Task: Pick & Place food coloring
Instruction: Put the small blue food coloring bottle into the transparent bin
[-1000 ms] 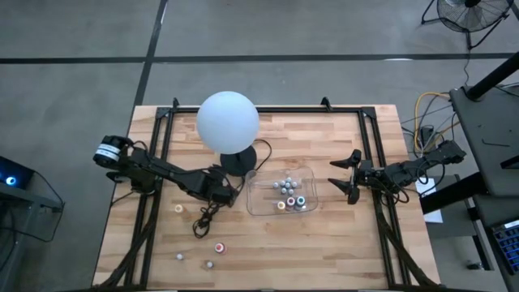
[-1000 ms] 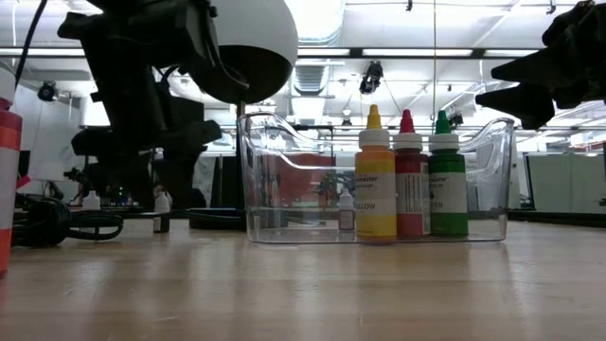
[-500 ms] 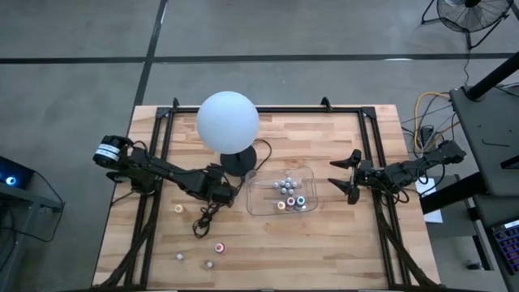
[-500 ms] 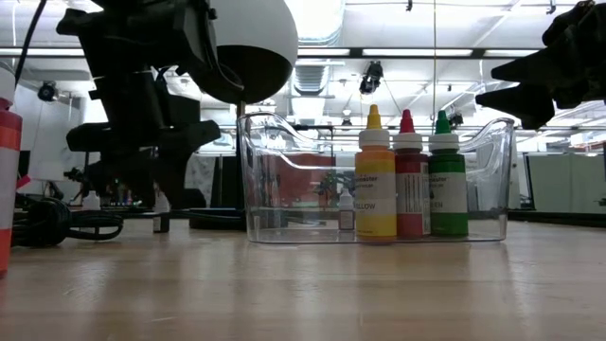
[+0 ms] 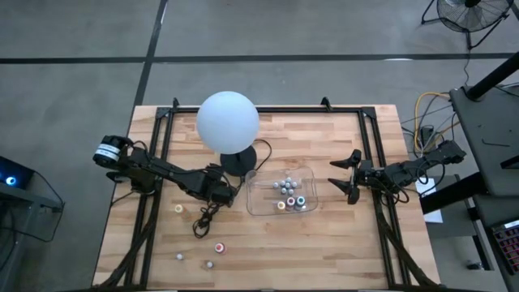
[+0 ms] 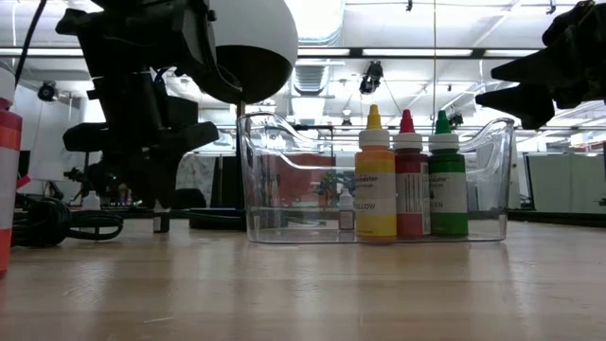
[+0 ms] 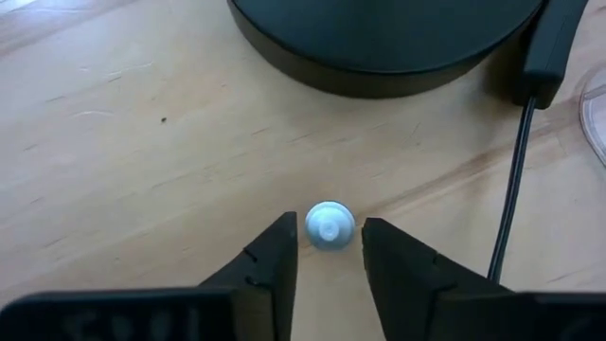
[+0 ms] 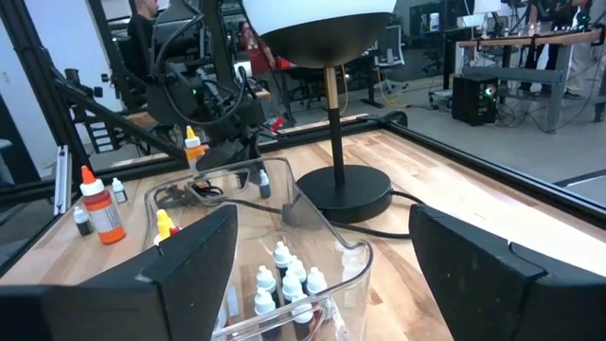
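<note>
Your left hand straddles a round white-capped food coloring bottle, fingers drawn in close, on the grained wooden worktop. Your right hand waits spread beside the clear tray; one yellow bottle reads "YELLOW".

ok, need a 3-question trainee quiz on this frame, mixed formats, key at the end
1. True or false: the left gripper is mostly closed, its fingers straddling a small white-capped dropper bottle standing on the wooden table.
2. In the low view, which bottle stands leftmost at the front of the clear rectangular plastic tray: A green, B red, C yellow?
3. Fill in: the right gripper waits open to the ____ of the tray in the high view.

Key: 1 true; 2 C; 3 right.
</note>
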